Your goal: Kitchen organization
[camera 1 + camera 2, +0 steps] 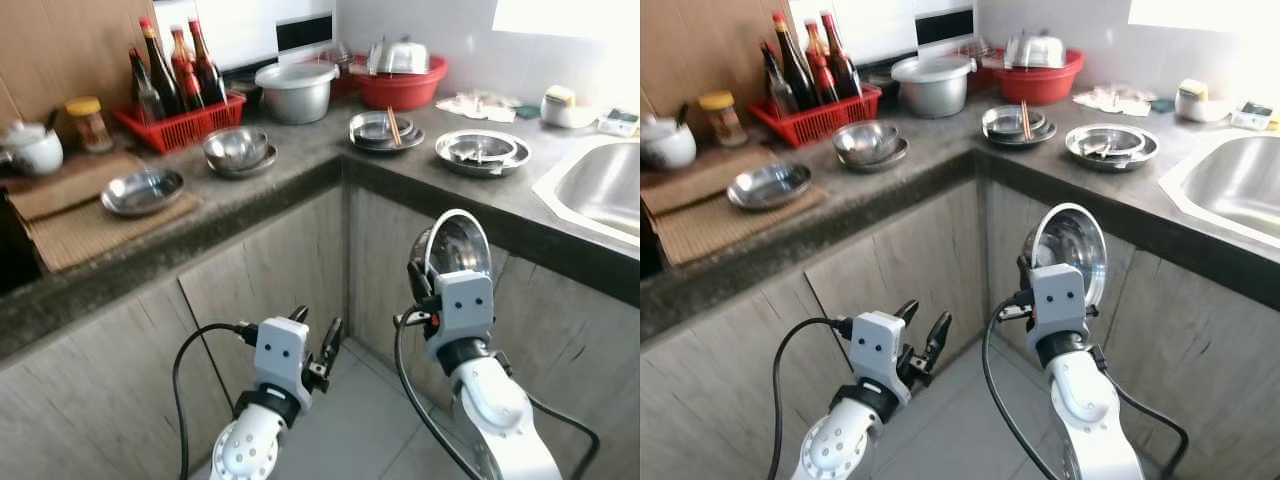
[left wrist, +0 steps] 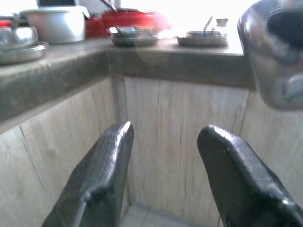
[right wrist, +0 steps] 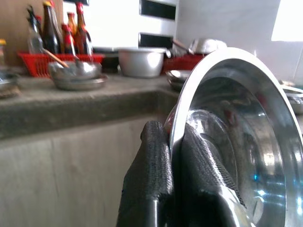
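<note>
My right gripper (image 1: 425,283) is shut on the rim of a shiny steel bowl (image 1: 455,248), held upright below the corner of the counter; the wrist view shows its fingers (image 3: 156,170) pinching the steel bowl (image 3: 241,156). My left gripper (image 1: 315,345) is open and empty, low in front of the cabinet doors, its fingertips (image 2: 116,146) apart. On the dark counter (image 1: 250,195) lie a steel dish (image 1: 142,190) on a mat, stacked bowls (image 1: 238,150), a bowl with chopsticks (image 1: 385,130) and another steel dish (image 1: 482,150).
A red basket of sauce bottles (image 1: 180,100), a lidded steel pot (image 1: 296,90) and a red basin (image 1: 400,80) stand at the back. The sink (image 1: 605,185) lies at the right. A white teapot (image 1: 32,148) and a jar (image 1: 88,122) sit at the left. Wooden cabinet fronts (image 1: 270,270) close in below.
</note>
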